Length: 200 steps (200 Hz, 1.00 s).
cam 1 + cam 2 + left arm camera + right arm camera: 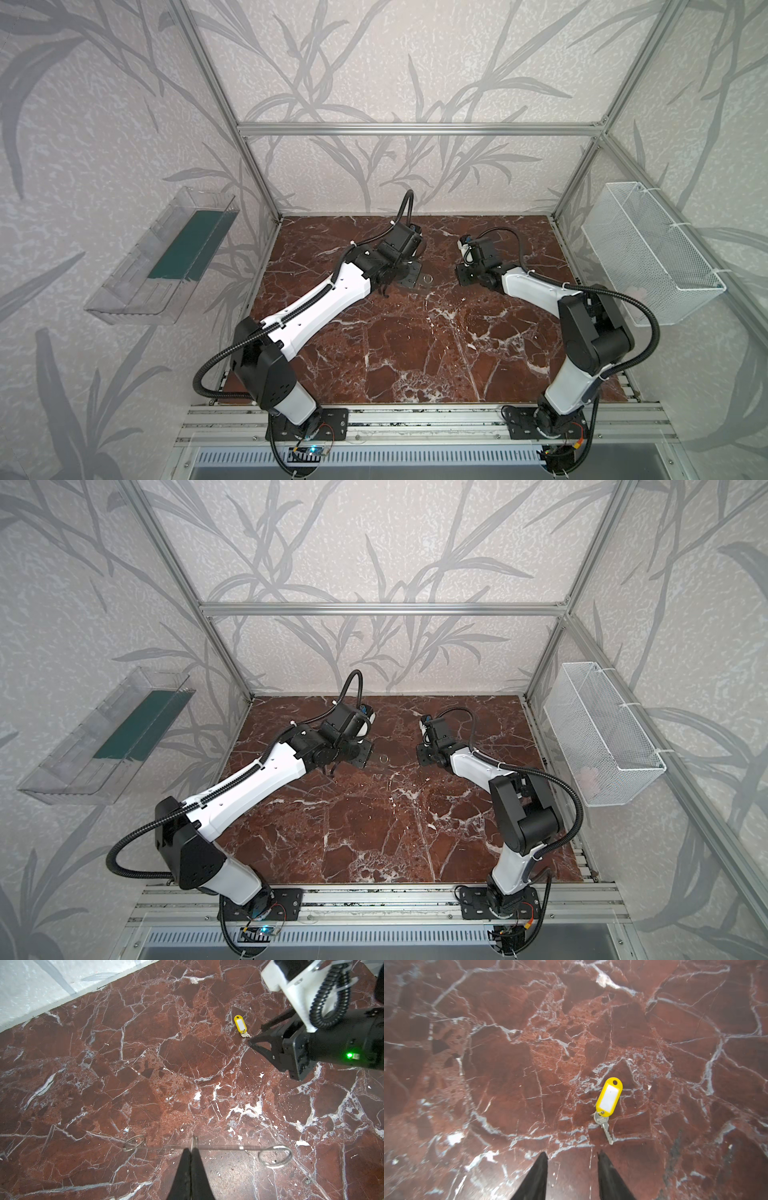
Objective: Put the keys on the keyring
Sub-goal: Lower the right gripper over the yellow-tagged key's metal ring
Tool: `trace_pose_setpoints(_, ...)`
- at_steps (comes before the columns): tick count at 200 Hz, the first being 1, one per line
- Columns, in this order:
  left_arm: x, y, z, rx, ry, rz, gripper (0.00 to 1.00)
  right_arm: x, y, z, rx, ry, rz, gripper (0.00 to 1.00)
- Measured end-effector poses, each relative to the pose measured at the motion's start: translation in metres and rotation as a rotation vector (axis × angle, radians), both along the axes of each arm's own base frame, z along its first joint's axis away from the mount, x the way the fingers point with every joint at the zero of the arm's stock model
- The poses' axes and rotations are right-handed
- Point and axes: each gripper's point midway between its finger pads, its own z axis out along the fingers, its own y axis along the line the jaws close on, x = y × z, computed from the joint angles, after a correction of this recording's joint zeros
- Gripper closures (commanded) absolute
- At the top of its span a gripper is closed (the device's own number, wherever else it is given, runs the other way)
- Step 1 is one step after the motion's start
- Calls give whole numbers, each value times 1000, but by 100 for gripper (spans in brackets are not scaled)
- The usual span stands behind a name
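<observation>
The left fingers [184, 1169] are clenched on the thin silver metal keyring [195, 1141]. They pinch it edge-on above the red-brown marble table [104, 1084], probably to present its split for threading. A fine line with 1 loop at each end crosses under the tips; I cannot tell what it is. Farther out, the right fingers [537, 1176] hang spread and empty, lined up for a pickup just short of the small silver key [604, 1126]. It lies flat on the table, joined to a yellow plastic tag with a white label window [609, 1095], well apart from the keyring.
</observation>
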Motion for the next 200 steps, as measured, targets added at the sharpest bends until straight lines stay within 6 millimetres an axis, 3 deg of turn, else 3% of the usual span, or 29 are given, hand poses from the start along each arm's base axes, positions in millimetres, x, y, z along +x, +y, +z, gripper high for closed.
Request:
trace_pose_setpoints(54,-1,-2,-1,7,-3,-15,100,7,-10,-33,-34,96,-63,50)
trace_pose_setpoints(108,-2,-3,-1,12,-7,-25,100,13,-18,-51,3,181,-97,49)
trace_pose_setpoints(157,-4,-4,-3,16,-4,-31,100,14,-17,-55,45,231,-85,48)
trace_pose_setpoints(200,-6,-2,-4,19,-4,-32,100,22,2,-53,126,254,-20,49)
